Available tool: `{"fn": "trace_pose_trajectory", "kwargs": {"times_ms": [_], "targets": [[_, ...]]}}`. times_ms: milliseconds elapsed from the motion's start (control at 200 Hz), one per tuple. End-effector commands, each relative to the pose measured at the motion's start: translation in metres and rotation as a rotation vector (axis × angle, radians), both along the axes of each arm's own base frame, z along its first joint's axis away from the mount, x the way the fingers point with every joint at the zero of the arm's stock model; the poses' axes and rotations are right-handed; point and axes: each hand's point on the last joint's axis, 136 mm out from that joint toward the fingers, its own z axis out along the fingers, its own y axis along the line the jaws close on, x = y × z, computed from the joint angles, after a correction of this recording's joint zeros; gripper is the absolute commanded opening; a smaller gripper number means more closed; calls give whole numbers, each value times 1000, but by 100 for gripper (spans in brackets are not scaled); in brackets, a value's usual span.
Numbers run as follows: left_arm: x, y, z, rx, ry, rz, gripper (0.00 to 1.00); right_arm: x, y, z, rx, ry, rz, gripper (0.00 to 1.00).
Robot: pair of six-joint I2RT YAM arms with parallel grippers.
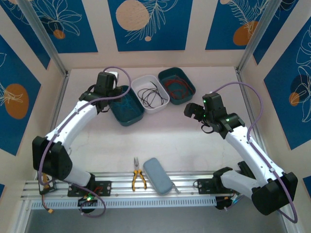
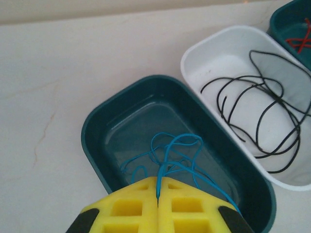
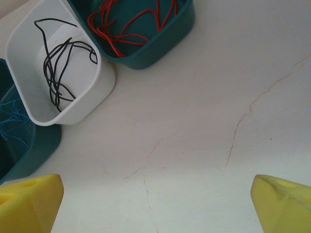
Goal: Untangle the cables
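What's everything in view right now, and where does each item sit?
left teal bin: 1, teal, far-left of the bin row
blue cable: 1, blue, loose tangle in the left teal bin
white bin: 1, white, middle of the row
black cable: 1, black, looped inside the white bin
right teal bin: 1, teal, right end of the row
red cable: 1, red, inside the right teal bin
pliers: 1, yellow handles, near edge
case: 1, grey-blue, beside the pliers
table: 1, pale marbled
left gripper: 1, yellow fingers, shut on the blue cable
right gripper: 1, yellow fingers, open over bare table
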Motion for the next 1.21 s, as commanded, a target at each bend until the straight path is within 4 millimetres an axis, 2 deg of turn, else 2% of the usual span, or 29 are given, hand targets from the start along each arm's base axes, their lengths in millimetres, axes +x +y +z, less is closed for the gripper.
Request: {"fn": "trace_pose_trajectory", "kwargs": {"times_ms": [0,245,555,610,700,760,825,930,1050,1200], "targets": [[13,4,-17,-44,38,23,0,-1,-1,-6,13,15,-14,99],[45,11,-51,-29,83,67,0,-1,0,-8,12,29,-8,99],[64,-9,-88,-57,175,4,2,3,2,-5,12,31,-5,99],[66,-11,-90,-59,176,0,8,3,3,-4,14,31,-4,99],[68,-12,-92,-53,189,-8,30,3,3,-6,9,39,2,99],[68,-10,-91,-43,190,-7,49,2,2,-6,2,43,-1,99],[66,-7,-85,-33,185,-2,65,1,0,-7,-8,51,-6,99],[60,-5,-68,-35,154,-2,81,0,-4,-7,-22,49,-15,99],[52,-3,-33,-54,86,-10,99,-1,-9,-5,-43,36,-32,99],[33,3,7,-71,-6,-11,100,-1,-19,-1,-63,-3,-74,99]]}}
